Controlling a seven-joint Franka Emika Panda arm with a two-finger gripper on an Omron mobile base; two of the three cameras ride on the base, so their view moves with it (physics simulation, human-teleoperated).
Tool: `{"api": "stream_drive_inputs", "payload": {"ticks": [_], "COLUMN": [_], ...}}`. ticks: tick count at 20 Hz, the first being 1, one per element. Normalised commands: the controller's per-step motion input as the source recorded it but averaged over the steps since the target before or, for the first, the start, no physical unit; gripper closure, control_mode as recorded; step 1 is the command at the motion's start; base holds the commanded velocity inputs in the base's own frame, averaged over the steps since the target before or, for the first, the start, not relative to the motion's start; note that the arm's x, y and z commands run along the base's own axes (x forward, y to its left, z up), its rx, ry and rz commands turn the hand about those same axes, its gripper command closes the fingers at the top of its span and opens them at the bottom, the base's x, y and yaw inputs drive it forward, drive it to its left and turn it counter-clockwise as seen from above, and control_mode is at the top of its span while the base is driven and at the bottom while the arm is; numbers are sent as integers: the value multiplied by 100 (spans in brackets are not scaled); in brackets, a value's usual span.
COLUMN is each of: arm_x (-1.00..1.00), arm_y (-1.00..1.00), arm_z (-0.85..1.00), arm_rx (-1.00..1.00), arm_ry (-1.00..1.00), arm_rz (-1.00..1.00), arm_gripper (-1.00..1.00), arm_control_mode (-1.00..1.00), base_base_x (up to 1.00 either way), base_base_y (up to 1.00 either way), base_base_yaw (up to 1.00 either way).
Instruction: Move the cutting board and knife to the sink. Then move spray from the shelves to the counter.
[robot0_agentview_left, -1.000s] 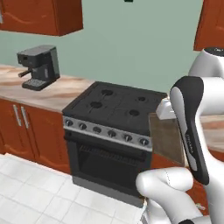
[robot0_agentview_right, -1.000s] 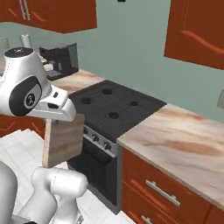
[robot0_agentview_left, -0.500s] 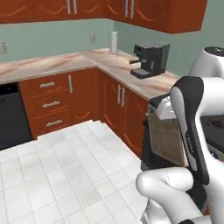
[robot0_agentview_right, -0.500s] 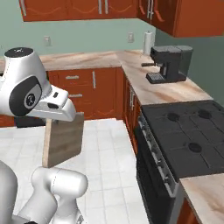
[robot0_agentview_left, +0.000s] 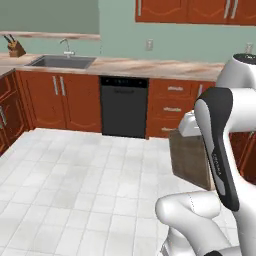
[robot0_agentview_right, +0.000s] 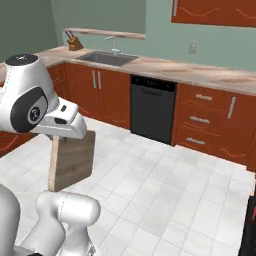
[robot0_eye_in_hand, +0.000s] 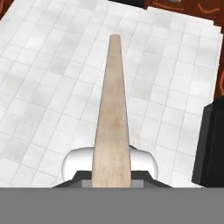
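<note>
Claw (robot0_agentview_right: 64, 136) downward, apparently clamped on hanging cutting board (robot0_agentview_right: 72, 160).

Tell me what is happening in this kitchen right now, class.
A white robot arm is carrying the cutting board with its claw shut on the board's top edge, so the board hangs upright above the tiled floor. The sink sits in the counter across the room, beside the black dishwasher. The board has not reached the sink yet.

No legible text, brand or number is to be made out anywhere. A small dark mark is seen on the arm's black forearm cover (robot0_agentview_left: 217, 161) (too blurred to be read).
</note>
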Motion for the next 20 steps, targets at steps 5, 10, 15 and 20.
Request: {"api": "stream_drive_inputs", "payload": {"ticks": [5, 10, 15, 20], "arm_x": [0, 0, 0, 0], "arm_y": [0, 0, 0, 0], "arm_z": [0, 0, 0, 0], "arm_rx": [0, 0, 0, 0], "arm_ry": [0, 0, 0, 0], "arm_rz": [0, 0, 0, 0], "arm_gripper": [100, 100, 100, 100], "arm_control_mode": [100, 100, 100, 100], "base_base_x": [18, 98, 100, 100], "base_base_y": [2, 4, 15, 27], "base_base_yaw": [93, 26, 2, 0]}}
